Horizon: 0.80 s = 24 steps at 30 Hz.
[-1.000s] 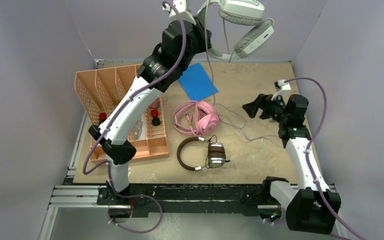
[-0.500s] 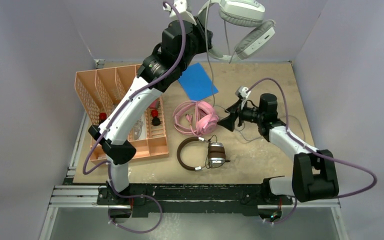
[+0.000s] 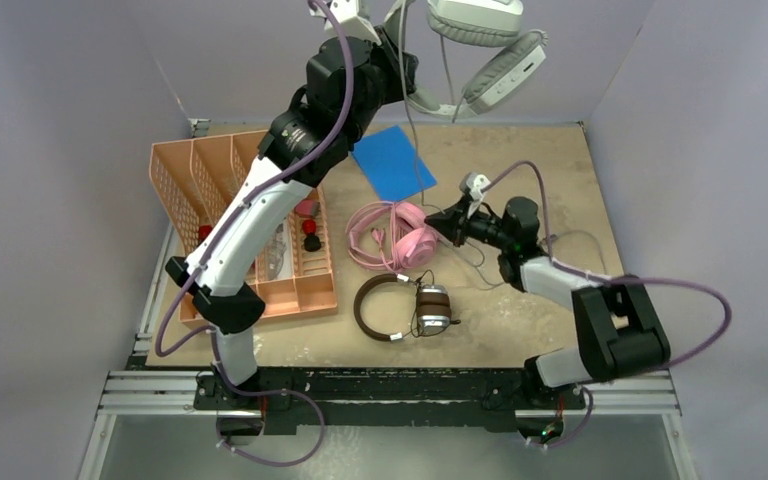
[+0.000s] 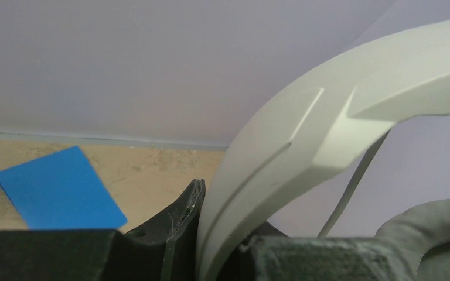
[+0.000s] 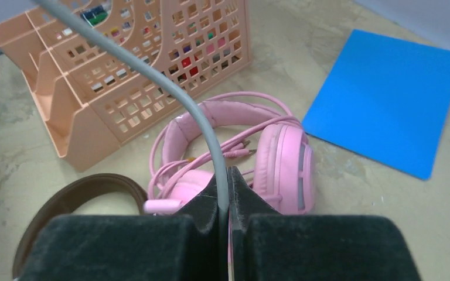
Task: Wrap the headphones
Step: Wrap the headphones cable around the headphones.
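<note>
High at the back, the light-grey headphones (image 3: 480,40) hang in the air, and my left gripper (image 3: 400,78) is shut on their headband (image 4: 281,152). Their grey cable (image 3: 417,150) drops from the headset to my right gripper (image 3: 440,222), which is shut on the cable (image 5: 152,76) well above the table; the cable comes up out of the pinched fingertips (image 5: 227,182). The pink headphones (image 3: 395,235) lie flat right beside and below that gripper, with their pink cable (image 5: 211,158) coiled on them. The brown-and-silver headphones (image 3: 400,305) lie nearer the front edge.
An orange slotted organiser (image 3: 250,220) holding small items stands at the left. A blue sheet (image 3: 392,160) lies flat behind the pink headset. Loose grey cable (image 3: 490,265) trails over the table to the right. Walls close in on three sides.
My right arm swung left from the table's right side to the hanging grey cable and its open jaws shut on it. The left arm shifted slightly with the grey headset.
</note>
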Each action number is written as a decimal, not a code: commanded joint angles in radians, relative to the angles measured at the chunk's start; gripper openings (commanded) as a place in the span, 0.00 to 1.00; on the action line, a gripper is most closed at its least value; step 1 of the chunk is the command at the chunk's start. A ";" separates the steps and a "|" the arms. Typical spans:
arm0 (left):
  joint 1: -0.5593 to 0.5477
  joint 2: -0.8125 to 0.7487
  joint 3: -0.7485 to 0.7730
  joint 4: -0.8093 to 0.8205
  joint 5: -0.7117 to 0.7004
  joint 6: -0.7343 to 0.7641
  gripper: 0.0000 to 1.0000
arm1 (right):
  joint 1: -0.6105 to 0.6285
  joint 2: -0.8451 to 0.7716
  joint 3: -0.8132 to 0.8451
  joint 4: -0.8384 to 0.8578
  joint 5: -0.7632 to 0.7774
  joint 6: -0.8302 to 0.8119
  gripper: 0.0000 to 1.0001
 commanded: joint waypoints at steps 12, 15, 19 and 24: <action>0.019 -0.049 -0.022 0.056 -0.192 0.058 0.00 | -0.008 -1.259 -0.353 -0.586 0.830 0.286 0.00; 0.027 -0.055 -0.048 0.046 -0.209 0.065 0.00 | -0.008 -1.360 -0.329 -0.751 1.004 0.343 0.00; 0.033 -0.061 -0.086 0.024 -0.233 0.086 0.00 | -0.008 -1.368 -0.235 -0.884 1.181 0.393 0.00; 0.053 -0.083 -0.190 0.008 -0.263 0.107 0.00 | -0.008 -1.307 -0.084 -1.007 1.302 0.359 0.00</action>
